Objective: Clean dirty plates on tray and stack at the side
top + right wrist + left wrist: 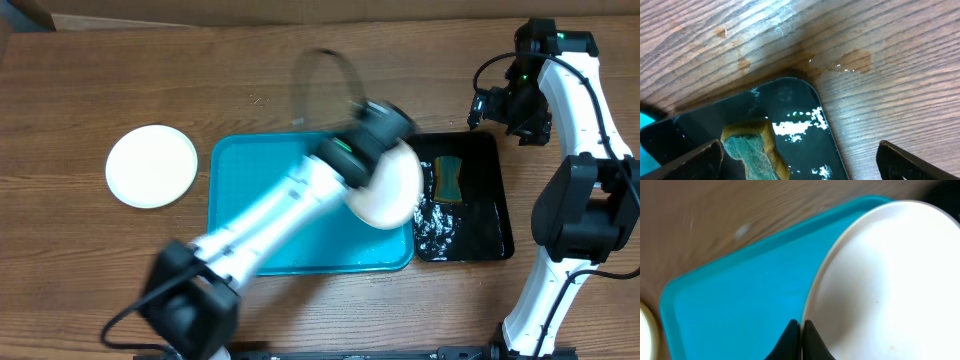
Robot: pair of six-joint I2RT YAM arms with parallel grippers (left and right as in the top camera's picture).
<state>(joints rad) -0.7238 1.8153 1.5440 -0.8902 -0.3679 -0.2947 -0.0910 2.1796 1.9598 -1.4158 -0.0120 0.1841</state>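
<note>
My left gripper [366, 163] [801, 325] is shut on the rim of a white plate [392, 192] [880, 280]. It holds the plate tilted over the right end of the turquoise tray [240, 165] [740, 290]. The plate's face shows one or two faint reddish specks. The left arm is blurred in the overhead view. Another white plate [152, 166] lies flat on the table left of the tray. My right gripper [492, 106] [800, 148] stands open above the far corner of the black tray [497, 205] [805, 100], holding nothing.
A yellow-and-green sponge [448, 178] [752, 145] lies in the black tray beside white glare [437, 222]. The wood table [865, 60] shows wet patches past the black tray's corner. The right arm's white links [585, 200] stand along the table's right side.
</note>
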